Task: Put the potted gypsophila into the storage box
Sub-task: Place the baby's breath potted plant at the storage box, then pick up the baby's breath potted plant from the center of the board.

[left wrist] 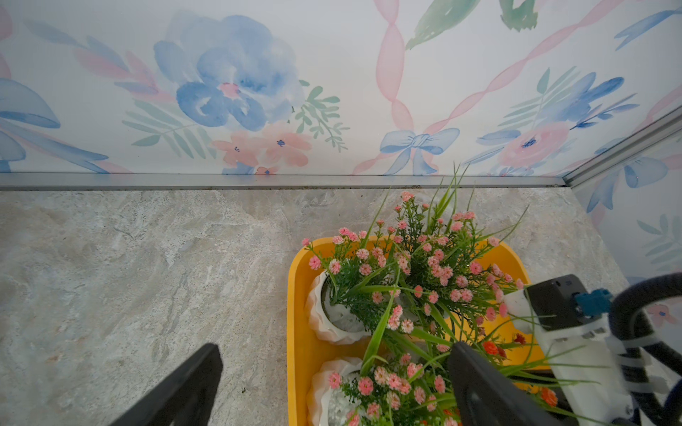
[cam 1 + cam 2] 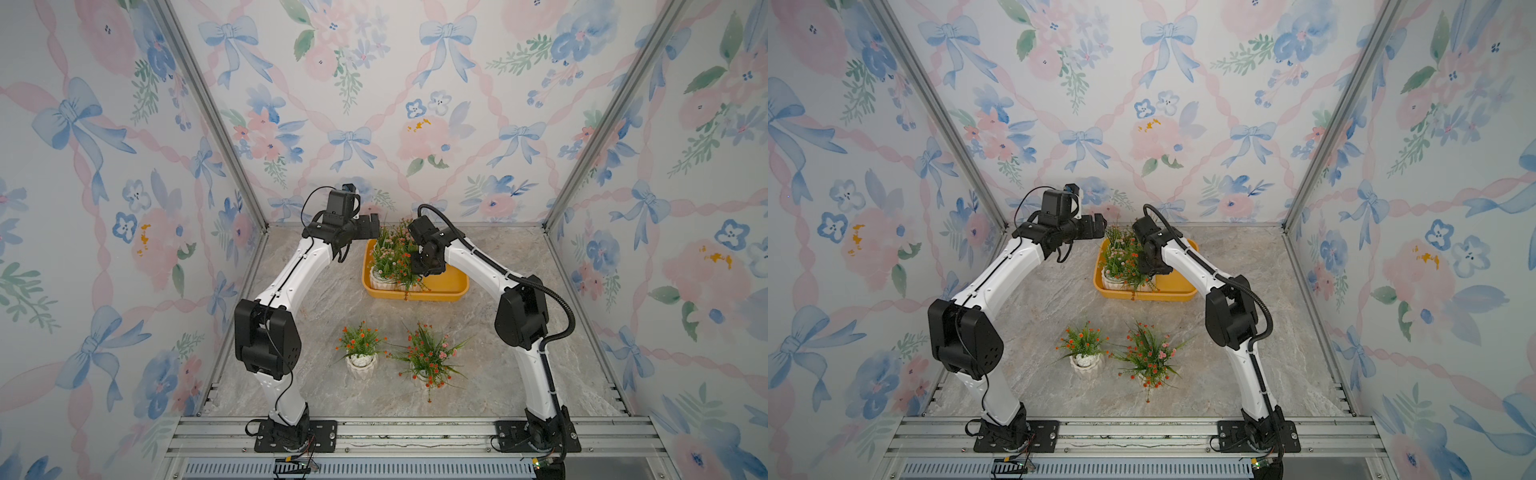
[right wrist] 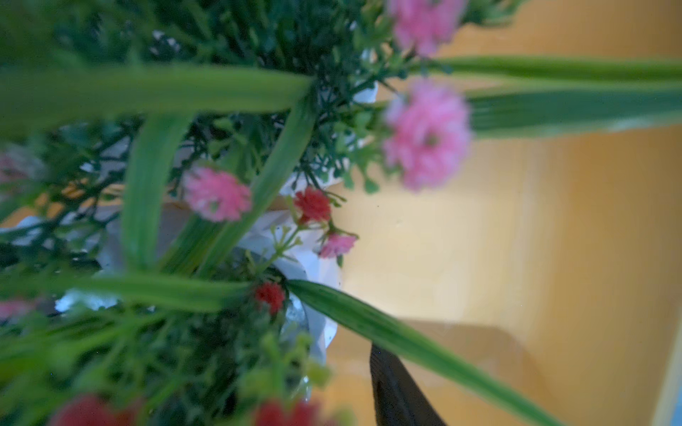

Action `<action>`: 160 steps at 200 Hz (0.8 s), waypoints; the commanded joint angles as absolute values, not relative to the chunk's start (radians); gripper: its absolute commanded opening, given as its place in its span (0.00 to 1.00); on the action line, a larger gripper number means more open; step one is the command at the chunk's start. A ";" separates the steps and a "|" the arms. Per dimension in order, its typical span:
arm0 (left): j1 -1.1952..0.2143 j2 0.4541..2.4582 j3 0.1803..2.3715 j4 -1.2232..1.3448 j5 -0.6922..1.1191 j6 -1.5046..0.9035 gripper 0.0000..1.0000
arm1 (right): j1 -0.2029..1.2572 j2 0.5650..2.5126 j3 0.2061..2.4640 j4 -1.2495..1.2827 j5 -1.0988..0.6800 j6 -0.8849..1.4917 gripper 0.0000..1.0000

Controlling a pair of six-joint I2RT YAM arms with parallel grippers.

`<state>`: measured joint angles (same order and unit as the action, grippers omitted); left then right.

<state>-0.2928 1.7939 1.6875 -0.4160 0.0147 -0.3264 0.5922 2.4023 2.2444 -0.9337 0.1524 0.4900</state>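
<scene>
Yellow-orange plastic tub (image 2: pixel 451 286) at twelve o'clock holds white ribbed gypsophila pots (image 2: pixel 380 282); our right gripper (image 2: pixel 417 270), opening unreadable among sprigs (image 2: pixel 395 257), may snag one lifting out; left gripper (image 1: pixel 336 350) gapes empty.

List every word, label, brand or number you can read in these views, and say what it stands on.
No readable text in any view.
The shallow yellow-orange plastic storage box, the white ribbed pots of gypsophila and the floral bow-patterned wallpaper carry no lettering.
Any print on the black camera housing on the right arm's wrist is too small to read.
</scene>
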 commanded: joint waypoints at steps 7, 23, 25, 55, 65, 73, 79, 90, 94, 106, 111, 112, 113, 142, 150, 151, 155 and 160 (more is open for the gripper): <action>-0.283 1.768 1.672 -0.391 0.009 -0.347 0.98 | 0.600 2.295 2.164 -0.898 0.197 0.508 0.53; -0.283 1.765 1.666 -0.382 0.006 -0.348 0.98 | 0.582 2.221 2.078 -0.844 0.197 0.546 0.56; -0.283 1.764 1.666 -0.383 0.005 -0.348 0.98 | 0.579 2.210 2.065 -0.836 0.195 0.551 0.57; -0.284 1.752 1.651 -0.369 0.003 -0.353 0.98 | 0.530 2.037 1.834 -0.664 0.138 0.620 0.60; -0.282 1.747 1.645 -0.365 0.002 -0.356 0.98 | 0.508 1.983 1.756 -0.603 0.092 0.663 0.60; -0.284 1.744 1.641 -0.360 0.002 -0.359 0.98 | 0.491 1.945 1.700 -0.565 0.058 0.684 0.60; -0.283 1.741 1.638 -0.357 0.002 -0.362 0.98 | 0.481 1.917 1.663 -0.542 0.037 0.694 0.60; -0.282 1.735 1.630 -0.349 0.002 -0.368 0.98 | 0.464 1.871 1.602 -0.525 0.015 0.698 0.60; -0.282 1.734 1.627 -0.344 0.003 -0.372 0.98 | 0.462 1.855 1.583 -0.526 0.015 0.696 0.61; -0.282 1.729 1.619 -0.333 0.008 -0.382 0.98 | 0.456 1.815 1.535 -0.538 0.011 0.676 0.61; -0.282 1.729 1.616 -0.329 0.011 -0.387 0.98 | 0.456 1.797 1.521 -0.547 0.009 0.668 0.61; -0.282 1.729 1.615 -0.328 0.012 -0.388 0.98 | 0.457 1.797 1.513 -0.548 0.011 0.665 0.61; -0.282 1.729 1.615 -0.327 0.012 -0.389 0.98 | 0.458 1.792 1.510 -0.549 0.011 0.663 0.61; -0.282 1.728 1.606 -0.318 -0.007 -0.426 0.98 | 0.471 1.693 1.397 -0.574 0.019 0.644 0.70; -0.282 1.725 1.597 -0.309 -0.010 -0.439 0.98 | 0.476 1.663 1.358 -0.565 0.030 0.640 0.72; -0.282 1.724 1.596 -0.308 -0.011 -0.439 0.98 | 0.477 1.661 1.352 -0.562 0.030 0.640 0.72; -0.282 1.723 1.589 -0.303 -0.012 -0.446 0.98 | 0.480 1.629 1.333 -0.555 0.033 0.637 0.72; -0.282 1.720 1.583 -0.298 -0.011 -0.453 0.98 | 0.484 1.605 1.310 -0.549 0.039 0.640 0.74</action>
<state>-0.2924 1.7588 1.6127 -0.3302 0.0074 -0.4019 0.4660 1.6894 1.3911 -0.5678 0.0299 0.6453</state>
